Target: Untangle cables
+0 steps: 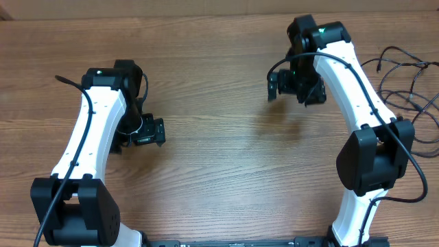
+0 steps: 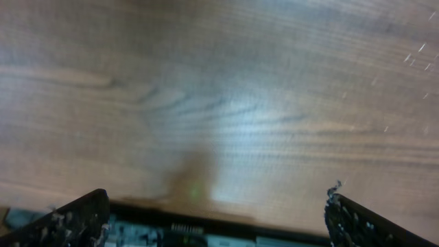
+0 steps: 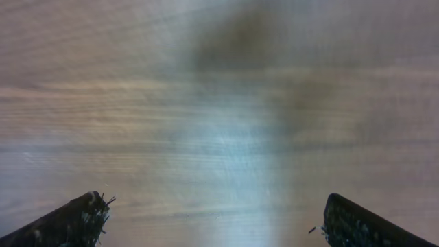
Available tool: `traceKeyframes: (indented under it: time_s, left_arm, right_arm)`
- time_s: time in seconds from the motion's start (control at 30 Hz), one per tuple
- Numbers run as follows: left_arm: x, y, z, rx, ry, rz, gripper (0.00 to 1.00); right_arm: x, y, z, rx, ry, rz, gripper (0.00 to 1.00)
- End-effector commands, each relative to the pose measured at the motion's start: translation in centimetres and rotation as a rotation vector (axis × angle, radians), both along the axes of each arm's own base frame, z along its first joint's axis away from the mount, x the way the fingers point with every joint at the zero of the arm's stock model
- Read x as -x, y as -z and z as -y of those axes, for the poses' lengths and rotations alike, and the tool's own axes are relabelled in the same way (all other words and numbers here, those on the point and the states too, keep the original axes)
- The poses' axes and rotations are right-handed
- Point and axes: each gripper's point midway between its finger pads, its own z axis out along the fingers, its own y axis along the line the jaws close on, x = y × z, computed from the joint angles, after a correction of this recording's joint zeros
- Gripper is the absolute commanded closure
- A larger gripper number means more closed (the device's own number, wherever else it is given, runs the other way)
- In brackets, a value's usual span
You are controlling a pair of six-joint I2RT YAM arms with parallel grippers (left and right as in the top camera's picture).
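Both sets of jaws hang wide open, holding nothing over the bare surface (image 1: 226,178), and the cables (image 1: 405,82) lie looped across each other far right, so the untangling looks unfinished to me.

I see the cables (image 1: 406,66) lying on the counter (image 1: 226,158) at its far right side, outboard of my right arm (image 1: 357,89). Left gripper (image 1: 147,132) and right gripper (image 1: 296,86) hang well apart, with counter between them.
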Motion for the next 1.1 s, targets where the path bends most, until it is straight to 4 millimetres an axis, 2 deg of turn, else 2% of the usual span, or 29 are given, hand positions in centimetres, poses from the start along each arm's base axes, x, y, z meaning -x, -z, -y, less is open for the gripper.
traceKeyframes:
  time_s: [0.0,0.1,0.23,0.6,0.73,0.9,1.07]
  left_arm:
    - [0.7,-0.8,-0.3,-0.009,-0.023,-0.019,0.00]
    - [1.4,-1.2,0.0,0.012,-0.015,-0.029,0.00]
    - [2.1,-1.8,0.0,0.014,-0.013,0.041,0.00]
    - [3.7,-4.7,-0.1,0.032,0.003,0.467,0.00]
    - [4.2,-6.5,-0.1,0.036,0.037,0.668,0.00]
    - [5.3,-9.3,-0.2,0.041,0.019,0.921,0.00]
    - [6.3,-10.9,-0.2,0.052,-0.006,1.023,0.00]
  right_arm:
    - [1.4,0.0,0.7,0.025,0.023,-0.032,0.00]
    - [2.1,0.3,0.8,0.033,0.043,-0.052,0.00]
    - [2.7,0.1,0.8,0.017,0.045,0.011,0.00]
    - [6.0,-1.6,2.2,-0.023,0.077,0.309,0.00]
    - [7.2,-3.5,2.5,-0.065,0.081,0.463,0.00]
    - [8.9,-7.5,4.3,-0.048,0.109,0.684,0.00]
    - [10.4,-10.9,5.7,-0.024,0.138,0.818,0.00]
